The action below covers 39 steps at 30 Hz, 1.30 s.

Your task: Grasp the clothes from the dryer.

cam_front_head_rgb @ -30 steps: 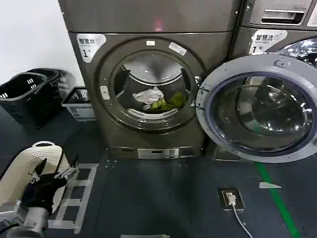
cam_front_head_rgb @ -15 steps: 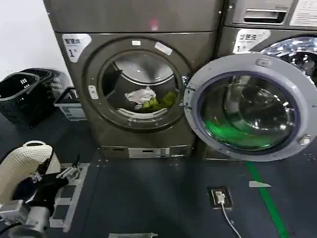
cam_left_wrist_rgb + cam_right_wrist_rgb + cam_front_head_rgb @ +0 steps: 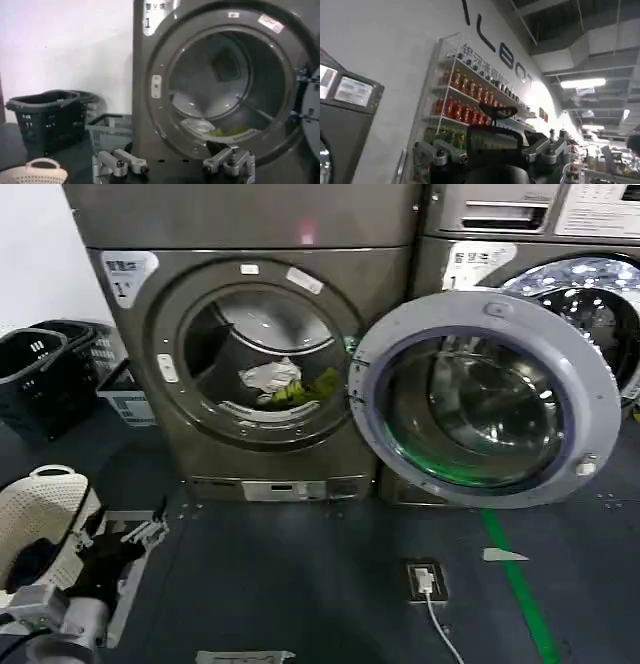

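Note:
The grey-brown dryer (image 3: pixel 385 284) stands ahead with its round door (image 3: pixel 610 399) swung wide open to the right. Inside the drum lie the clothes (image 3: pixel 280 381), a small white and yellow-green bundle, also seen in the left wrist view as clothes (image 3: pixel 210 129) low in the drum mouth. My left gripper (image 3: pixel 122 526) hangs low at the left, well short of the dryer (image 3: pixel 145 100). The left gripper (image 3: pixel 172 164) is open and empty. Raised and turned away from the machines, my right gripper (image 3: pixel 492 150) is open, holding nothing.
Black baskets (image 3: pixel 35 374) and a grey basket (image 3: pixel 120 394) sit left of the dryer. A white perforated basket (image 3: pixel 35 509) and a metal floor frame (image 3: pixel 130 569) lie by my left arm. A second machine (image 3: pixel 520 244) stands at the right. A floor socket with cable (image 3: pixel 422 579) and green tape (image 3: pixel 515 584) mark the floor.
In the head view the dryer, its door and the baskets have slid to the left. My left gripper stays low at the left, still open.

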### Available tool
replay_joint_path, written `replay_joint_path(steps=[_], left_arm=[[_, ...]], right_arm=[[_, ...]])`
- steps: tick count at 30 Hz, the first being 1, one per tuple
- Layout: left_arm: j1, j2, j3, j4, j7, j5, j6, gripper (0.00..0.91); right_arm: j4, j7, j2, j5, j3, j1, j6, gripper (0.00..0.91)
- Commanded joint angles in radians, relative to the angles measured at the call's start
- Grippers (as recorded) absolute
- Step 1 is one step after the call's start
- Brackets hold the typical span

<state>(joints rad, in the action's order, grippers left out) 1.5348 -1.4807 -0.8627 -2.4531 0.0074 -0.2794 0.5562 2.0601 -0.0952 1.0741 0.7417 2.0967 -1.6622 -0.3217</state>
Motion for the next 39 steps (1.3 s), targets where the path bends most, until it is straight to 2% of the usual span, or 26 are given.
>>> replay_joint_path(steps=[1,17,39], left_arm=[[0.0,-0.001,0.0,-0.005,0.009,0.004,-0.007,0.907],[-0.001,0.014,0.005,-0.01,0.038,0.006,-0.033,0.907],[-0.008,0.017,0.025,0.01,0.043,0.009,-0.03,0.907]], right_arm=[[-0.001,-0.018,0.0,0.021,0.001,0.001,0.022,0.907],[0.009,-0.038,0.008,0.048,0.01,-0.008,0.047,0.907],[0.017,-0.033,0.021,0.039,0.001,-0.009,0.043,0.907]])
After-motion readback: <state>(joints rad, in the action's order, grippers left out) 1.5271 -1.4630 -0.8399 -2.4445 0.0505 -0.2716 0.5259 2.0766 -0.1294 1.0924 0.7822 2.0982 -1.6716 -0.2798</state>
